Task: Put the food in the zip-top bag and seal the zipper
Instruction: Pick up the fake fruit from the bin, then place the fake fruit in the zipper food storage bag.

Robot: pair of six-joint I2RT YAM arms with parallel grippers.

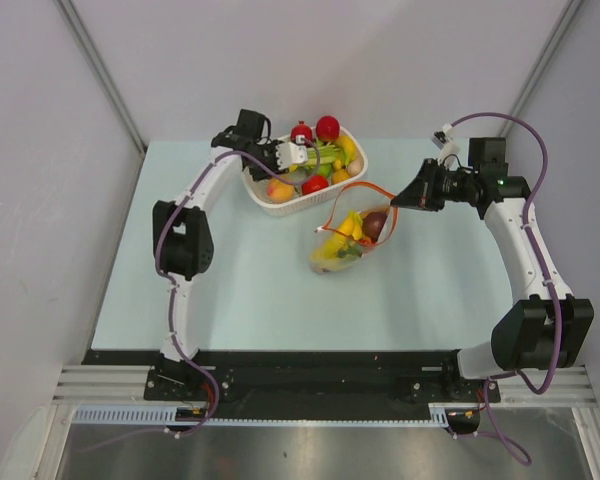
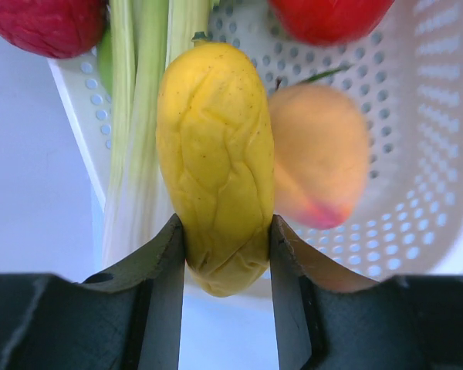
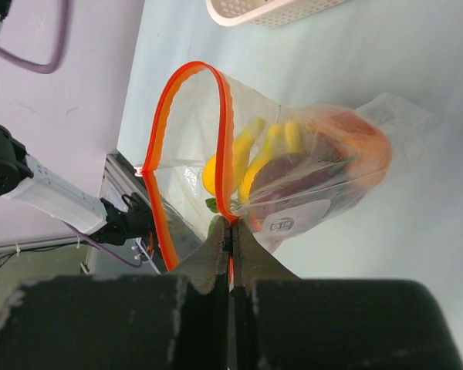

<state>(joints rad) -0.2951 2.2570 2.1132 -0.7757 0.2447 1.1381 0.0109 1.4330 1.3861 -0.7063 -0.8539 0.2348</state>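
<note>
Left pincer (image 2: 227,231) clamped yellow food (image 2: 216,154); right pincer (image 3: 231,231) pinched the zipper (image 3: 191,66) above a pale-blue table (image 1: 230,290), grey walls (image 1: 280,60) around.

Bright, even, diffuse light fills the overhead view; the pale table (image 1: 230,290) carries only faint, soft shadows beside the arms. In the left wrist view the yellow food piece (image 2: 216,169) is crisp, wrinkles and all, while the orange piece (image 2: 320,154) behind it is blurred — the left gripper (image 2: 227,227) reads near-black along the bottom edge. In the right wrist view the zip-top bag (image 3: 309,162) shows a pale sheen, its zipper (image 3: 157,127) glows saturated, and the right gripper (image 3: 231,231) is dark and soft-edged.
</note>
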